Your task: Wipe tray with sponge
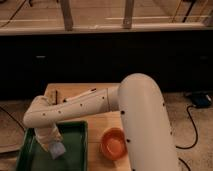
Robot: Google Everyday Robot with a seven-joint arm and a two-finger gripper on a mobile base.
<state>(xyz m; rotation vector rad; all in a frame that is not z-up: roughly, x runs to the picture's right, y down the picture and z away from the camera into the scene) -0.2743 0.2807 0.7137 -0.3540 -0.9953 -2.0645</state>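
Gripper (54, 144) is down over the tray at the bench's front-left corner, pointing into it. From my feed I cannot tell whether it is spread or clamped, because the wrist housing covers it.

My white arm (140, 115) is the largest thing on screen. Its thick upper segment rises from the front right. The perforated forearm crosses the bench towards the left edge, then bends down at the wrist.

The wooden bench (100, 120) runs from its far edge, in front of a dark cabinet wall, to the bottom of my view.

The tray (75, 145) is dark green and shallow, with a raised rim. It lies along the left edge near the front, with its long side running from front to back.

The round orange bowl (114, 144) stands upright just beside the tray's right rim, close to the front edge and partly under the arm.

The sponge (57, 149), a small pale blue-white block, sits right at the gripper's lower end. It is inside the tray, over the middle of its floor near the front. I cannot make out whether it is pressed against the floor or just above it.
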